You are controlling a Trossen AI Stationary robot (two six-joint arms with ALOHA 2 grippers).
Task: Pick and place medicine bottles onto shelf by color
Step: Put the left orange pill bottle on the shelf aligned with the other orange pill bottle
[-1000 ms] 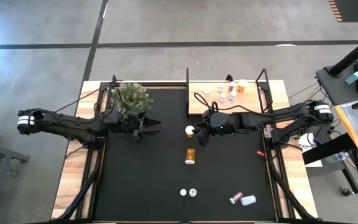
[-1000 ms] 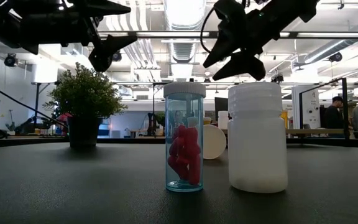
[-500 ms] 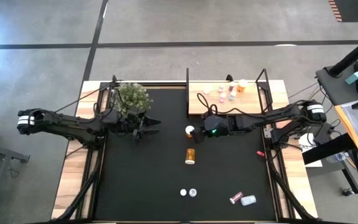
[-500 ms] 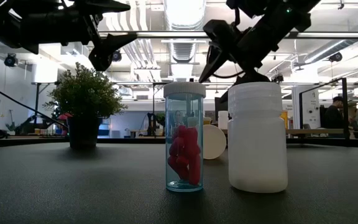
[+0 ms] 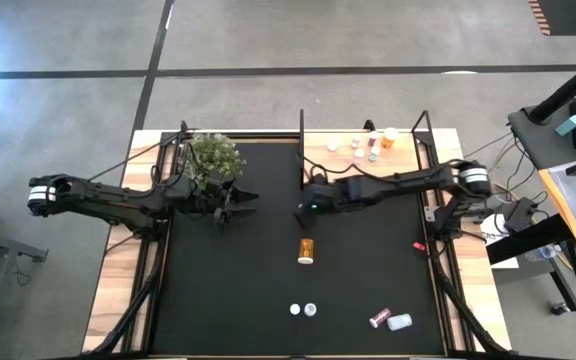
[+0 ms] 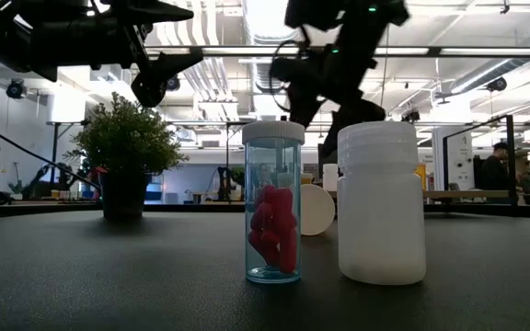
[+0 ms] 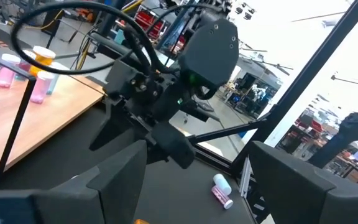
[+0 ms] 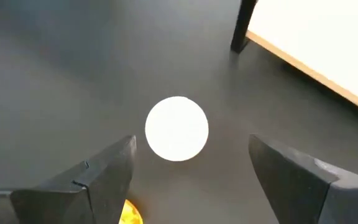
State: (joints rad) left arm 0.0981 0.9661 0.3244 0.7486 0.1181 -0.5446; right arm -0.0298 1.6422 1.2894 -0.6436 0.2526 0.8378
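My right gripper (image 5: 306,206) (image 8: 191,143) is open and hangs over a white-capped bottle (image 8: 176,128) that stands on the black mat, one finger on each side of the cap and above it. An orange bottle (image 5: 307,249) lies nearer the table's near edge. Several bottles (image 5: 372,148) stand on the wooden shelf (image 5: 408,160) at the far right. In the low view a clear bottle of pink pills (image 6: 273,202) and a white bottle (image 6: 381,202) stand close to the camera. My left gripper (image 5: 240,203) (image 7: 199,149) is open and empty beside the plant.
A potted plant (image 5: 213,155) stands at the far left of the mat. Two small bottles (image 5: 303,309) stand near the near edge. A pink bottle (image 5: 379,317) and a white one (image 5: 400,321) lie at the near right. A red speck (image 5: 419,245) lies by the right edge.
My right gripper has gone toward the table's left edge and a little toward the far edge. It was beside the white-capped bottle and is now over it. Its fingers have stayed open. The bottles have not moved.
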